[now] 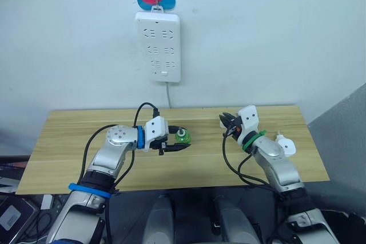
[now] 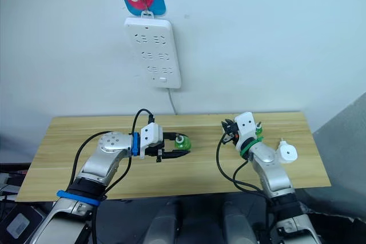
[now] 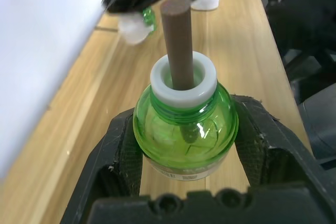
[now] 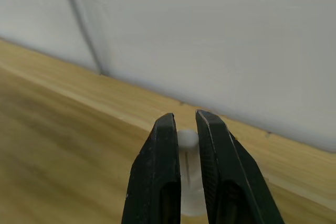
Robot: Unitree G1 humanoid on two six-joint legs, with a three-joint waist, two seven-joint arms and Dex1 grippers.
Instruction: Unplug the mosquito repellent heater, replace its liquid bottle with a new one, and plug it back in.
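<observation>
White plastic, the heater lies near the table's right edge, just beside the right forearm, a prong pointing up. The right gripper has its jaws narrow, with a small blurred white piece between them. The left gripper clamps a green bottle with a white collar and brown wick. A power strip hangs on the wall behind.

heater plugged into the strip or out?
Out. The power strip sockets show nothing plugged in; the mosquito repellent heater sits low beside the right arm, over the table's right end.
</observation>
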